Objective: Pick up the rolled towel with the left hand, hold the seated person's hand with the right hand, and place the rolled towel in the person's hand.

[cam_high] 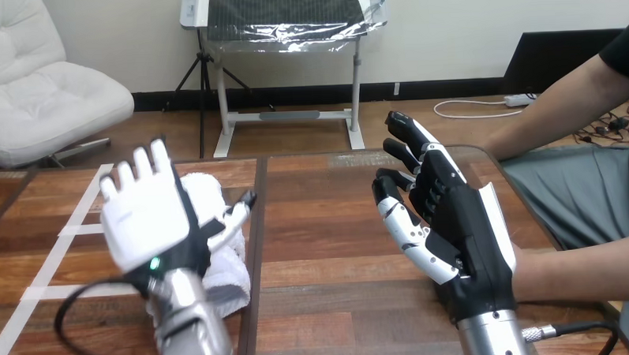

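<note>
Right hand, near right: black-and-white, fingers partly bent, holding nothing. The person's forearm reaches in just behind it; contact cannot be told. Left hand, near left: fingers straight, not closed, poised over the white rolled cloth towel on the brown wooden table. Step: towel pickup, no grip yet. Next: lower, curl fingers round the roll.
</note>
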Action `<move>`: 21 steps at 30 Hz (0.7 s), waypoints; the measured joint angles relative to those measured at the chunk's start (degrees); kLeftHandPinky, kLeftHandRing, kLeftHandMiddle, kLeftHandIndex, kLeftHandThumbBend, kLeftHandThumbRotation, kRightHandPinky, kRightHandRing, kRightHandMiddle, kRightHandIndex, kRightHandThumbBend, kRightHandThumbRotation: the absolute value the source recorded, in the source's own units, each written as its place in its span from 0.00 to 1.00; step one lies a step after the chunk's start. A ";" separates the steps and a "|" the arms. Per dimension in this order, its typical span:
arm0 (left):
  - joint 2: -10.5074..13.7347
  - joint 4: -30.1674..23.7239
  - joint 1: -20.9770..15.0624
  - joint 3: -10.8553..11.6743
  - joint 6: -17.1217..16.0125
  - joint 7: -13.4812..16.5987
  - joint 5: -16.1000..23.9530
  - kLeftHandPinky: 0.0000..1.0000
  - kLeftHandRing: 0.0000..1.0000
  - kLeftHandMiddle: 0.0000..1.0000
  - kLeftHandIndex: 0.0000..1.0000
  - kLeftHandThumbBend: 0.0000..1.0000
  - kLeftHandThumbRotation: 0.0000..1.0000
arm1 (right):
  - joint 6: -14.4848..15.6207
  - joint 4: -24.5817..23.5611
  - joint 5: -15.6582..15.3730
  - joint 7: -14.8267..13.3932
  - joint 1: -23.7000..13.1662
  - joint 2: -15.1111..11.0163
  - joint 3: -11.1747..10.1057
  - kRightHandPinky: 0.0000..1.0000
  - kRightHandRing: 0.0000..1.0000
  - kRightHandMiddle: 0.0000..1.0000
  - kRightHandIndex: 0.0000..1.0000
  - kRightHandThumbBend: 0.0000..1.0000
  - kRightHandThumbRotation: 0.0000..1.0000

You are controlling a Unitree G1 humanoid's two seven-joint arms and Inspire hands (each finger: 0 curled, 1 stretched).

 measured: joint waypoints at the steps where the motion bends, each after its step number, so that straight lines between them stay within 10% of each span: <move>1: 0.07 0.60 -0.73 -0.13 0.44 0.01 0.00 1.00 1.00 1.00 1.00 0.79 0.80 | -0.09 0.00 0.01 0.02 0.00 -0.01 0.00 0.80 0.91 0.92 0.88 0.31 0.31; 21: 2.74 10.15 -11.95 -3.59 4.04 3.71 -2.47 1.00 1.00 1.00 1.00 0.80 0.85 | -2.48 0.47 0.46 0.90 -2.16 -0.71 0.14 0.80 0.91 0.93 0.88 0.29 0.28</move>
